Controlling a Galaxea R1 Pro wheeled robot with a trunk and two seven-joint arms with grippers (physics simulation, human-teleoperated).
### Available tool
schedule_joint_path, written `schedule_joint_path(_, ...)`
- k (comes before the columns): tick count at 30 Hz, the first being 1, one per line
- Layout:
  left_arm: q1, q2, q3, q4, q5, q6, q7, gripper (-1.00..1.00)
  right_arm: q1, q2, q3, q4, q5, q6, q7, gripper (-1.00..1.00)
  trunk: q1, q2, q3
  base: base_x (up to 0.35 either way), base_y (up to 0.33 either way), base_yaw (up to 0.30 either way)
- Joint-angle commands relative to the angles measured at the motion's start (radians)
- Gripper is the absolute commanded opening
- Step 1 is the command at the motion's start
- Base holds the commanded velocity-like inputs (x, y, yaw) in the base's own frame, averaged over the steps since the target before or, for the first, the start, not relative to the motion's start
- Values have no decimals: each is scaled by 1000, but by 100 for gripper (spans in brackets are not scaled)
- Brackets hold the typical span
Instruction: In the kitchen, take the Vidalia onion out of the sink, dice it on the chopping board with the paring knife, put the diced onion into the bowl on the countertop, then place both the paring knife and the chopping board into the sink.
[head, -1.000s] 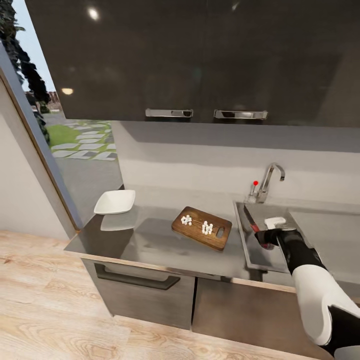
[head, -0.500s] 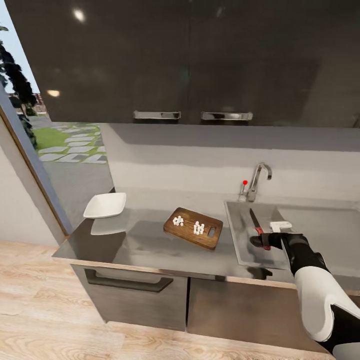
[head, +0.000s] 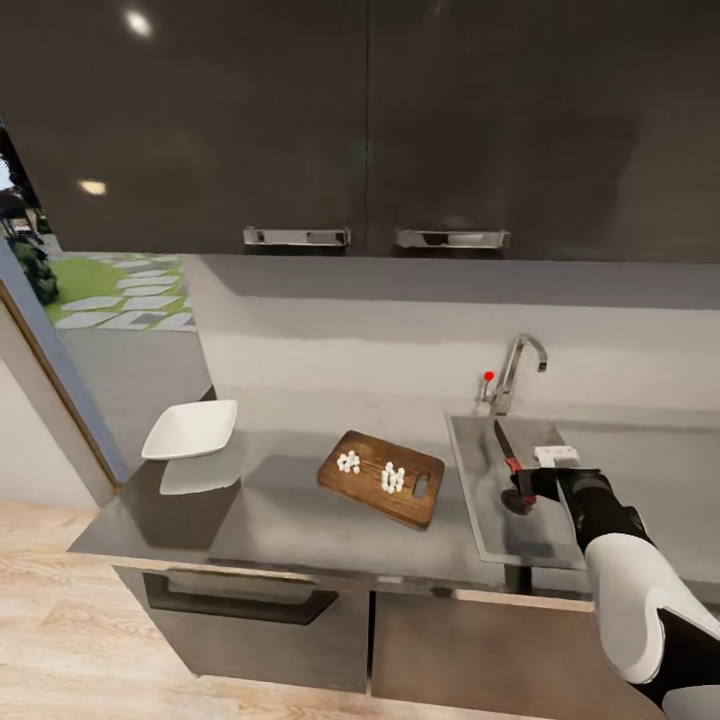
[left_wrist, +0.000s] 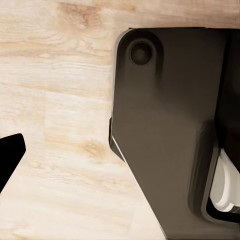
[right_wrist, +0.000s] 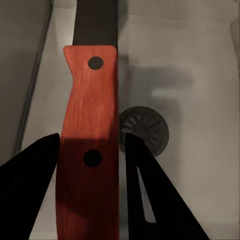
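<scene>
Bowl (head: 190, 429) sits at the left end of the countertop (head: 270, 515), and further right the chopping board (head: 381, 478) carries white onion pieces (head: 371, 471). Right again, over the sink (head: 478, 505), the right gripper (head: 520, 492) is clamped on the paring knife (head: 507, 452) by its red handle, blade pointing toward the tap (head: 512, 370), above the drain (right_wrist: 144, 131). Whether the left claw is parted or closed I cannot tell.
</scene>
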Motion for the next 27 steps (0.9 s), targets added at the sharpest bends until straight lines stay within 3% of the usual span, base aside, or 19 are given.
schedule_joint_path(1, 0, 1, -5, -1, 6, -2, 6, 100, -1, 0, -6, 7, 10, 2, 9, -100, 1, -2, -2, 227, 0, 0)
schedule_joint_path(5, 0, 0, -5, 1, 6, -2, 6, 100, -1, -5, -7, 134, 12, -8, -44, -100, 1, -2, -2, 55, 0, 0)
schedule_joint_path(11, 0, -1, -5, 1, 6, -2, 7, 100, -1, -8, -9, 229, 12, -51, -102, -100, 1, -2, -2, 3, 0, 0)
schedule_joint_path(27, 0, -1, -5, 2, 6, -1, 6, 100, -1, -7, -10, 244, 10, -74, -124, -100, 1, -2, -16, 15, -41, 0)
